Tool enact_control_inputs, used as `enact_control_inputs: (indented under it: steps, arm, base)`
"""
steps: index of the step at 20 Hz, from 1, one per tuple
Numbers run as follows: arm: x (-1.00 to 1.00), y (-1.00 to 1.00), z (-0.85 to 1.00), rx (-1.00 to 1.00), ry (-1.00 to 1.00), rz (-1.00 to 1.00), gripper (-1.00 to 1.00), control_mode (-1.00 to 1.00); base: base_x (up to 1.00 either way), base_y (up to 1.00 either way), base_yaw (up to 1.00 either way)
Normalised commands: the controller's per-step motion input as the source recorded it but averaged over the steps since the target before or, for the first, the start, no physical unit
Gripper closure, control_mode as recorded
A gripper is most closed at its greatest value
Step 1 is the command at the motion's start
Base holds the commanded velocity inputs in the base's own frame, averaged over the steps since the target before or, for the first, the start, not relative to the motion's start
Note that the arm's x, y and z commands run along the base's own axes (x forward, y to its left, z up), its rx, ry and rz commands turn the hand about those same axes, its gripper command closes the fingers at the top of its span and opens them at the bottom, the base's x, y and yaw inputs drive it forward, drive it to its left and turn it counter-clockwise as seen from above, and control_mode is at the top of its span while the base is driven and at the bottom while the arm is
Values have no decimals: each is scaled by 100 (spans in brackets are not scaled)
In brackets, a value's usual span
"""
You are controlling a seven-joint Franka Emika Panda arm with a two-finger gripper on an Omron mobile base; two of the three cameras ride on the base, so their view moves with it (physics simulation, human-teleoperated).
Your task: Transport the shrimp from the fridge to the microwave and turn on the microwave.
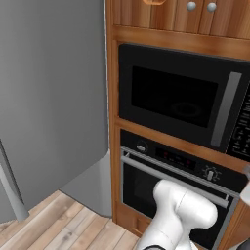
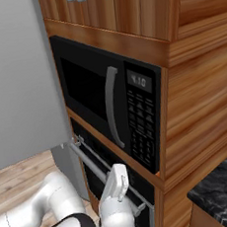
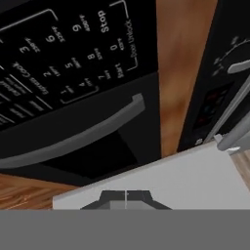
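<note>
- Starting nearest the base, the white arm [image 1: 183, 212] rises in front of the oven [image 1: 166, 188], whose horizontal bar handle [image 2: 99, 174] runs just beside the wrist; a careless lift could snag that bar.
- The end effector [image 3: 126, 196] has its two fingertips pressed together with nothing between them, so it suits a poke at a key, not a grasp.
- Just beyond it, the hand view looks rolled at the microwave [image 2: 110, 106], its door shut, with the keypad [image 3: 63, 58] and the grey handle [image 3: 73, 136] in sight.
- The "Start" key sits close to "Stop" and the digit keys; a slightly off approach would likely press the wrong one, and the protruding handle could catch the fingers.
- I cannot see the shrimp; the dark window [image 1: 173, 97] hides whatever lies inside, so starting an empty microwave is a risk I cannot rule out.
- Farthest left, the fridge [image 1: 49, 97] shows flat grey doors, one angled outward towards the base.
</note>
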Motion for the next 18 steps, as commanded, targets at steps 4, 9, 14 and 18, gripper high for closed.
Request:
enact_control_inputs:
  steps: [4, 9, 14, 18]
  arm:
    - [20, -7, 0, 0, 0, 3, 100, -100]
    - [5, -21, 2, 3, 0, 0, 100, -100]
    - [0, -13, 6, 4, 0, 0, 100, -100]
    - [10, 0, 7, 0, 0, 0, 100, -100]
  base:
    - [0, 0, 0]
    - [0, 0, 0]
    - [0, 0, 0]
    - [0, 0, 0]
